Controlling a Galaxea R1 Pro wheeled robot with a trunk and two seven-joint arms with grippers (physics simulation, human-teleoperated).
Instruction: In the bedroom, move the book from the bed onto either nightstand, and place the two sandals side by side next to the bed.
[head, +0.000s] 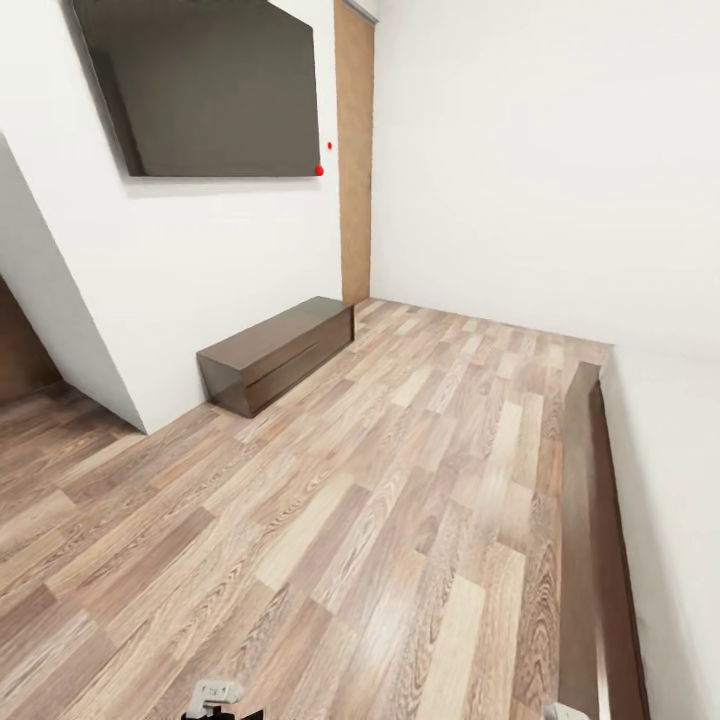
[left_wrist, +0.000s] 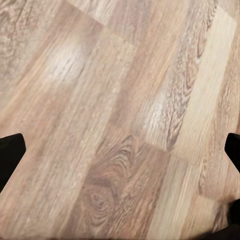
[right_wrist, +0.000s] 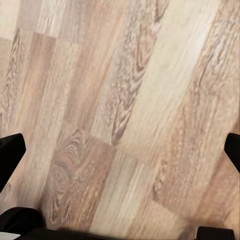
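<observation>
Left gripper (left_wrist: 120, 150) and right gripper (right_wrist: 120, 150) gape wide, empty, over plank floor (head: 330, 520); bed (head: 590, 520) at frame right; low cabinet (head: 275, 352) centre-left.

A large dark flat screen (head: 205, 85) hung on the white wall, with two small red dots (head: 320, 169) just beside its lower corner. Below it, a long low dark-brown wooden cabinet (head: 277, 352) stood on the floor against that wall.
</observation>
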